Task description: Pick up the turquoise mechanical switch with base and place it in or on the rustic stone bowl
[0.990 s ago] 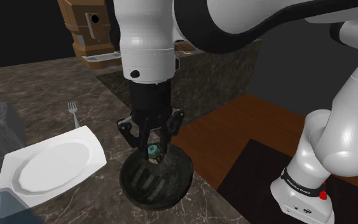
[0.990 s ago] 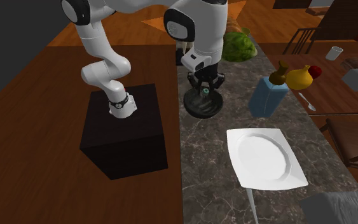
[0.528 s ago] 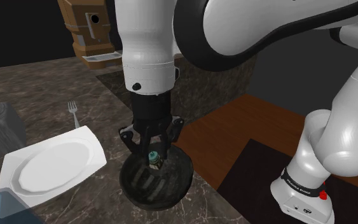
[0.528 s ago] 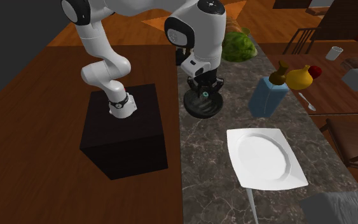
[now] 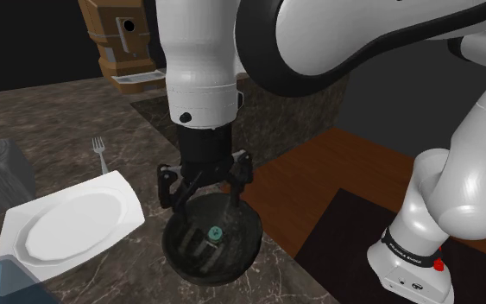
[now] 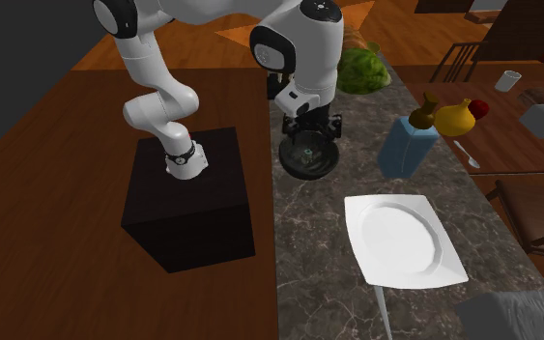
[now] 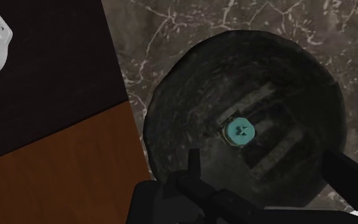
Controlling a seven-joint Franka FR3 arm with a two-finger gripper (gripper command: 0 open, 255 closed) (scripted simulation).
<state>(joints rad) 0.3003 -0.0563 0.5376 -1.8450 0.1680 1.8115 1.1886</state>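
Switch sits in bowl, gripper right above w/ fingers apart, holding nothing, so lift straight up, no rim bumps.

Gripper: the all-black two-finger gripper has opened; its fingers, closed on the switch before, now stand apart.
Switch: the small turquoise switch with cross-marked top has dropped from between the fingers onto the floor of the dark stone bowl.

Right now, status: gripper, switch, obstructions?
Gripper open, over the bowl. Turquoise switch resting inside bowl, not gripped. White plate nearby, apart from bowl.
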